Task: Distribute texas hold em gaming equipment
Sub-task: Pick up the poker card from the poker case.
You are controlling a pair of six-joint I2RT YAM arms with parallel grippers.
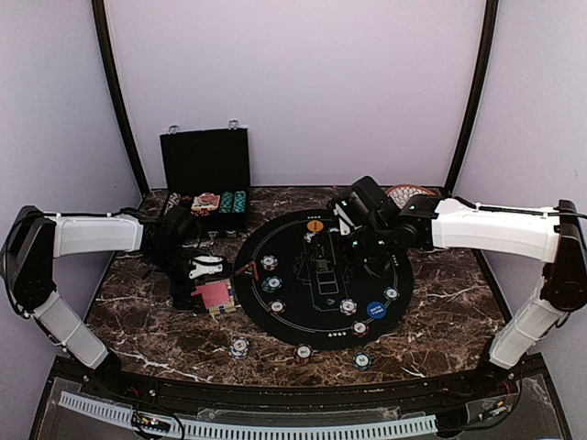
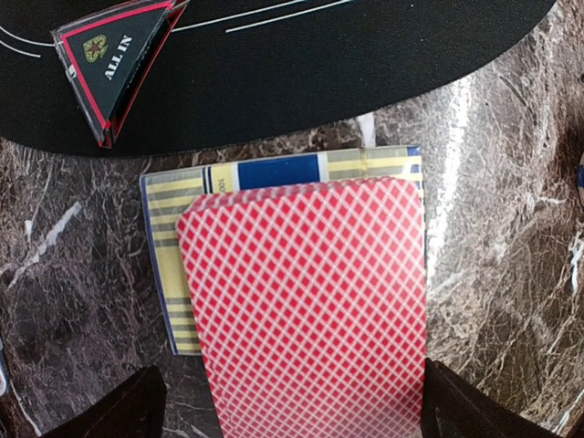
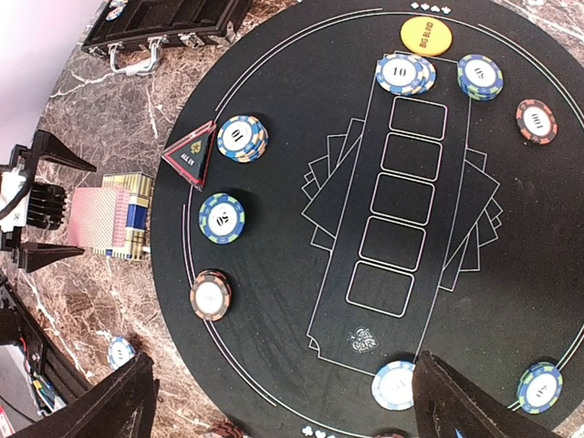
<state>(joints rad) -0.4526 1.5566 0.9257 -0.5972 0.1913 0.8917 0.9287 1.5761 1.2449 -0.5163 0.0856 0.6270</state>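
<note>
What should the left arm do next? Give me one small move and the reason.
Probably lower the left claw straight down and close it on the red-backed cards. Its fingers stand wide open either side of them, the cards lie on the striped box, and no cards show on the black mat yet.

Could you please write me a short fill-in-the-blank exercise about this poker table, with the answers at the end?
1. The triangular marker on the black mat reads ALL ____.
2. The deck of cards with red backs lies on a ____ and yellow box.
3. The chip case at the back of the table is ____, not shut.
4. The disc marked BIG BLIND is ____ in colour.

Missing words: IN; blue; open; orange.
</note>
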